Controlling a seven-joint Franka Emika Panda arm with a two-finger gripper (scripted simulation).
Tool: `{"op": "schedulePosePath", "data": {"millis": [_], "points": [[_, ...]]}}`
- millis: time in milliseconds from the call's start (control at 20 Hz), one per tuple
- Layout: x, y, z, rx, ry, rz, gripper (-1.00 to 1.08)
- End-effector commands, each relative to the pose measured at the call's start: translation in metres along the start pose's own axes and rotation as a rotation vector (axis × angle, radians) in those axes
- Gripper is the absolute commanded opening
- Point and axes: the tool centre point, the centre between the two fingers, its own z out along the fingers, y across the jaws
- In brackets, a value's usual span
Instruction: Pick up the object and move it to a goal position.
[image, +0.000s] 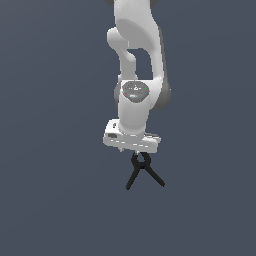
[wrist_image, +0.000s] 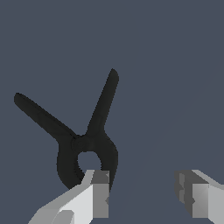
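The object is a small black spring clamp (image: 143, 171) with a looped head and two thin splayed legs, lying on the flat blue-grey surface (image: 50, 200). My gripper (image: 135, 151) hangs just above its looped head, and the legs point away from the arm. In the wrist view the clamp (wrist_image: 89, 140) lies mostly to the side of one finger (wrist_image: 99, 192), which covers the edge of the loop. The gripper (wrist_image: 143, 192) is open, and only bare surface shows between its fingers.
Only the plain blue-grey surface shows around the clamp in both views. The white arm (image: 135, 60) rises from the gripper toward the top of the exterior view.
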Motion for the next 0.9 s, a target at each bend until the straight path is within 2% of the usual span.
{"op": "schedulePosePath", "data": {"millis": [0,400,850], "points": [[0.012,-0.003,0.011,-0.009,0.025,0.050,0.28],[0.050,-0.013,0.050,-0.034,0.117,0.207,0.28],[0.072,-0.023,0.076,-0.043,0.187,0.303,0.28]]}}
